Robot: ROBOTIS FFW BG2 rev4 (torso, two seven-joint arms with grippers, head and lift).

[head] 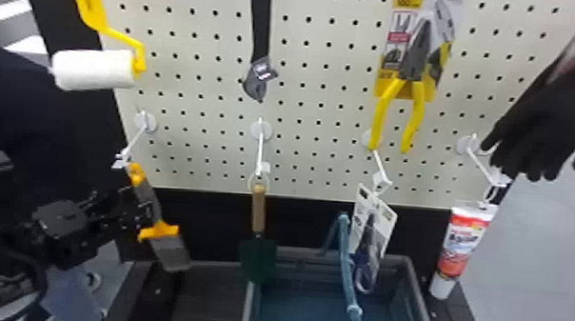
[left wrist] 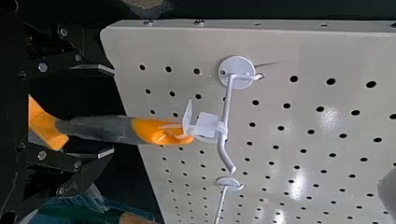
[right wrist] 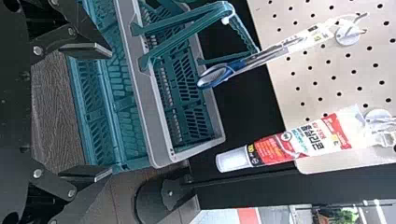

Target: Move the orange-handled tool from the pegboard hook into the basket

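Hanging from the left hook (head: pixel 132 144), the orange-handled tool (head: pixel 159 231) sits between the spread fingers of the left gripper (head: pixel 143 208) (a gap shows on either side of its handle). Rightward of it lies the basket (head: pixel 410 277); the right gripper (right wrist: pixel 111 112), its fingers wide apart and holding nothing, faces that basket.

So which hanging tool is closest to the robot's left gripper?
The orange and grey scraper: it alone hangs between the open fingers of the left gripper. The wooden-handled trowel hangs farther right.
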